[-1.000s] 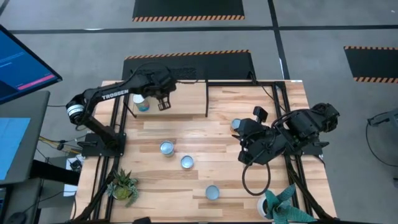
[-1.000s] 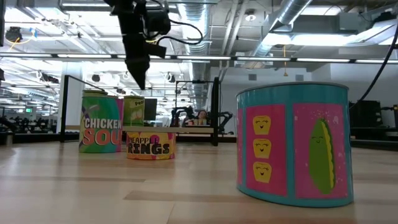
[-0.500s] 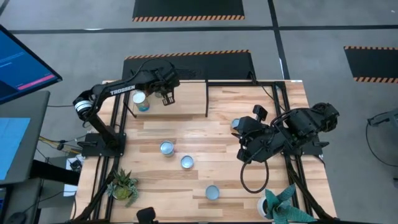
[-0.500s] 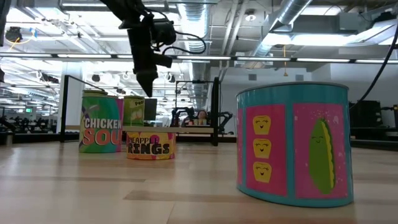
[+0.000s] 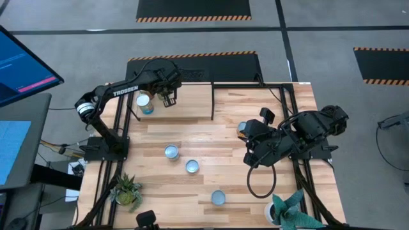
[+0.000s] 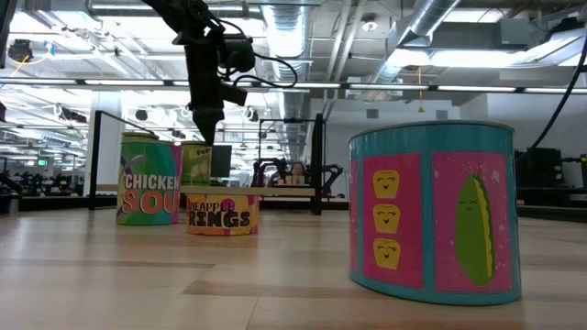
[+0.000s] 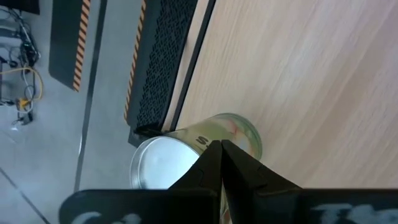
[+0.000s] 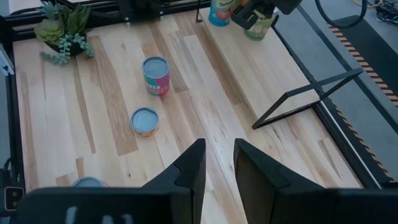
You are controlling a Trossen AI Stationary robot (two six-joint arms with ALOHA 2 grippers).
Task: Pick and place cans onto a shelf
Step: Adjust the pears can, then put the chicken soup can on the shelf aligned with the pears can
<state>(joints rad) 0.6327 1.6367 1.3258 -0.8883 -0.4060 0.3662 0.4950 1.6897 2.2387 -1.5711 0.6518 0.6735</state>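
Observation:
The shelf [image 5: 192,105] stands at the table's far left. On it are a teal can [image 5: 144,102] and a yellow-green can [image 7: 236,134]. My left gripper [image 5: 168,100] is shut, its tips just above the yellow-green can [image 6: 195,165], which it hides in the high view. Three cans [image 5: 171,152] [image 5: 192,167] [image 5: 218,197] stand on the table, and a fourth [image 5: 243,128] shows beside my right arm. My right gripper [image 8: 217,165] is open and empty above the table's right part. My left gripper points down from above, its shut fingertips [image 7: 219,152] at the top of the upright yellow-green can on the shelf. I cannot tell whether they touch it.
Potted plants stand at the near left [image 5: 126,190] and near right [image 5: 291,211] corners. The shelf's black frame [image 5: 213,102] rises at its right end. A pink-and-teal can [image 6: 431,211] stands close to the low camera. A monitor stands left of the table.
My left gripper has shifted a little toward the table's right edge and back, and has come lower. It now stands just above the yellow-green can on the shelf. The cans have not moved.

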